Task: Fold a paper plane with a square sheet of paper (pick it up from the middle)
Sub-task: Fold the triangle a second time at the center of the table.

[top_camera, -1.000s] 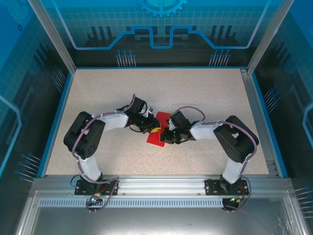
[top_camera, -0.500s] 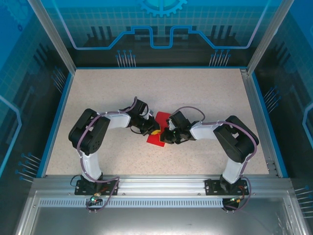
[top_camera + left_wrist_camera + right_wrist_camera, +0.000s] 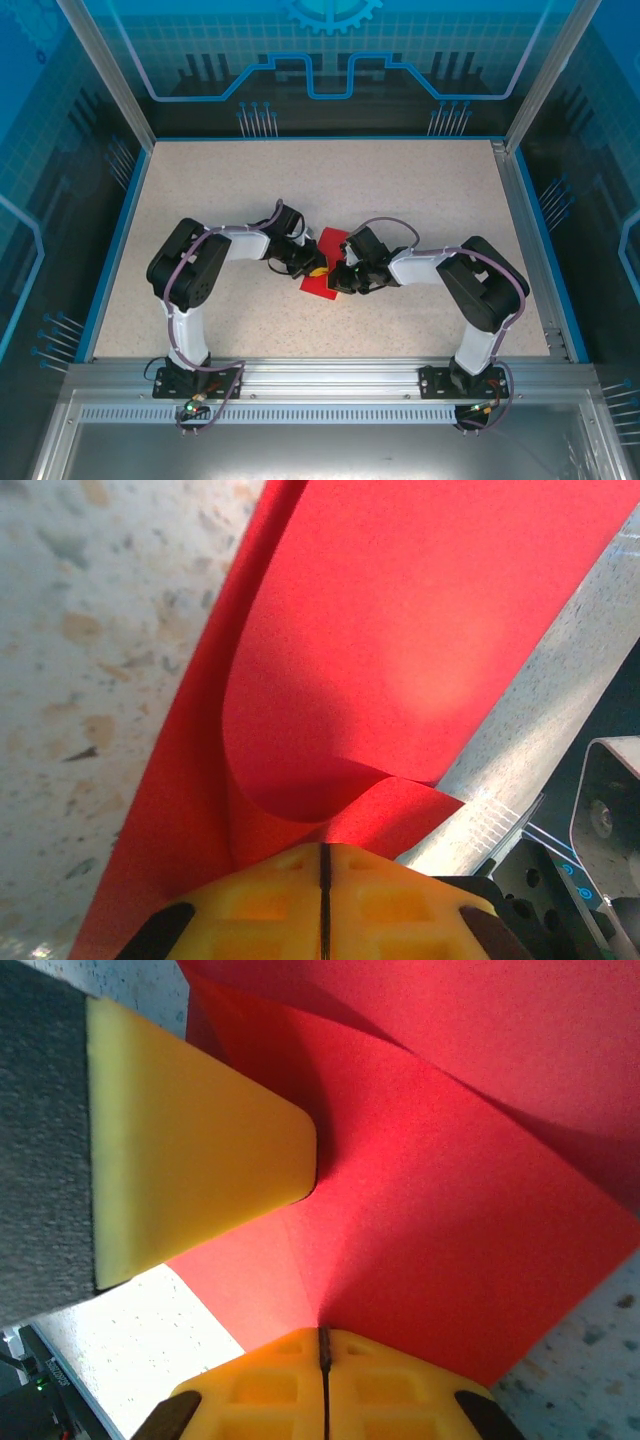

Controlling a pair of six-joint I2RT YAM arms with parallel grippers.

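The square sheet of paper (image 3: 326,262) is bright red and lies partly folded at the middle of the table, between both arms. My left gripper (image 3: 315,270) is still part open at its left side; in the left wrist view the yellow fingers (image 3: 260,900) rest at a curled flap of the sheet (image 3: 400,630). My right gripper (image 3: 341,277) holds the sheet's right side. Seen from the right wrist, its gripper (image 3: 323,1335) is shut where the red paper (image 3: 450,1210) runs into the seam. The left gripper's yellow finger (image 3: 190,1130) presses on the paper just beyond.
The speckled table top (image 3: 400,190) has free room behind and to both sides of the arms. A blue rim (image 3: 112,245) and glass walls enclose it. An aluminium rail (image 3: 330,375) carries the arm bases at the near edge.
The left arm's elbow has swung right, toward the centre, and its jaws have closed a little more by the paper. The right arm and the sheet have stayed put.
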